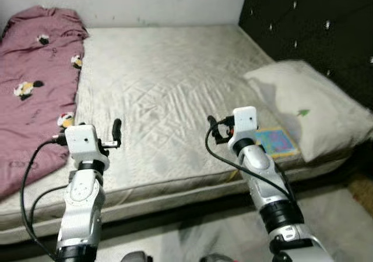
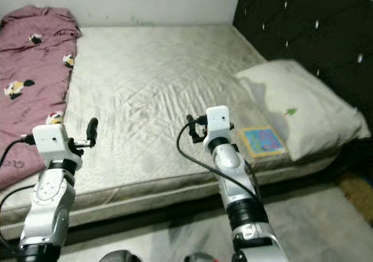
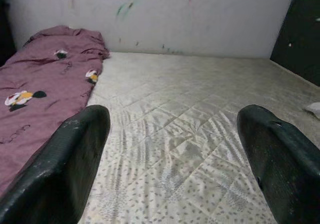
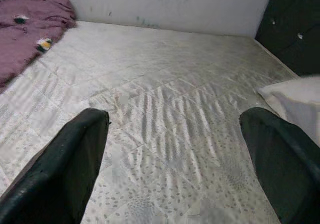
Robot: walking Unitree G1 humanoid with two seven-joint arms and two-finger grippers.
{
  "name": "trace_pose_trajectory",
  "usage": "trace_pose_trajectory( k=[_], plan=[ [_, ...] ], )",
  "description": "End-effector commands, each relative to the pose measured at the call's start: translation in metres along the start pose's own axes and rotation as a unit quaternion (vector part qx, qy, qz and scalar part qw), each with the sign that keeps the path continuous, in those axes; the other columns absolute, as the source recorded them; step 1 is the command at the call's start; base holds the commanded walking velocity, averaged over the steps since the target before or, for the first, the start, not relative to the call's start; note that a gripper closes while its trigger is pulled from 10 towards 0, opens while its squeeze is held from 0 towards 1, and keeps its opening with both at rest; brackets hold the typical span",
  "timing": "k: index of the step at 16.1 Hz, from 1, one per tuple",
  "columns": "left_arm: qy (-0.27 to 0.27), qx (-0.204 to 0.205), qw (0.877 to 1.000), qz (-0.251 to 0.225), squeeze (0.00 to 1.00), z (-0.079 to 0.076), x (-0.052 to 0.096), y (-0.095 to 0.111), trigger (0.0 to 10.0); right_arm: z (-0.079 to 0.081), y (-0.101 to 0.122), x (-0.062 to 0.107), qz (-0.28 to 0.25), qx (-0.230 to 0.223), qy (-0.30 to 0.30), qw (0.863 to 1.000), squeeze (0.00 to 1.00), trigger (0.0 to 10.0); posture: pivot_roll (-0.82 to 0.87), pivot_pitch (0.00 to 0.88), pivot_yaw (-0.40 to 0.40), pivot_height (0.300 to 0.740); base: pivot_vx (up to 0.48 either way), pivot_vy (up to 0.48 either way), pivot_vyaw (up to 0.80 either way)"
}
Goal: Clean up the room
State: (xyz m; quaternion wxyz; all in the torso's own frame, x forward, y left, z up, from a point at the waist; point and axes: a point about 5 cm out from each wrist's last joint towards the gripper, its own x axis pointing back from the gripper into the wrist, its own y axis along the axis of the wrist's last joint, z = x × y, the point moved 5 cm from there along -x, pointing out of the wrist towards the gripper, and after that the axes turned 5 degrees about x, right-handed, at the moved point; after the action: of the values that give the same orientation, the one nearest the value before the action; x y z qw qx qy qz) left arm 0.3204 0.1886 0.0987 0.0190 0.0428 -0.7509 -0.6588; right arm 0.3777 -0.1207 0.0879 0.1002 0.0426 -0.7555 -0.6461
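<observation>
Book (image 1: pixel 275 142) lies just beside right end effector (image 1: pixel 214 129).

— Where's there room to pass?
— The middle of the mattress (image 1: pixel 169 93) lies bare, right between both tools.
— And what blocks?
— The maroon blanket (image 1: pixel 35 93) along the left; the pillow (image 1: pixel 309 107) and a colourful book (image 1: pixel 275 142) (just beside it) on the right, under the dark headboard (image 1: pixel 315 23).

Both arms raised forward — left gripper (image 3: pixel 170 154) and right gripper (image 4: pixel 175 154) spread wide.
</observation>
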Motion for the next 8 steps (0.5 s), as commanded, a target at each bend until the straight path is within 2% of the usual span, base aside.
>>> trace_pose_trajectory(
  k=[1, 5, 8],
  plan=[
    [-0.019, 0.002, 1.0, -0.005, 0.0, -0.0089, 0.0006, 0.0019, 10.0, -0.0073, -0.0007, 0.0005, 0.003, -0.003, -0.009, 1.0, 0.0, 10.0, 0.01, 0.0, -0.046, 0.74, 0.0, 0.0, 0.0],
    [-0.035, 0.006, 0.999, -0.01, 0.0, -0.0136, 0.0011, 0.0039, 10.0, -0.007, 0.0, 0.0, 0.002, 0.0, -0.008, 1.0, 0.0, 10.0, 0.01, 0.0, -0.049, 0.74, 0.0, 0.0, 0.0],
    [-0.042, 0.01, 0.999, -0.011, 0.0, -0.016, 0.0016, 0.0038, 10.0, -0.0071, -0.0006, -0.0002, 0.003, 0.002, -0.007, 1.0, 0.0, 10.0, 0.01, 0.0, -0.053, 0.74, 0.286, 0.0, 0.0]
  ],
)
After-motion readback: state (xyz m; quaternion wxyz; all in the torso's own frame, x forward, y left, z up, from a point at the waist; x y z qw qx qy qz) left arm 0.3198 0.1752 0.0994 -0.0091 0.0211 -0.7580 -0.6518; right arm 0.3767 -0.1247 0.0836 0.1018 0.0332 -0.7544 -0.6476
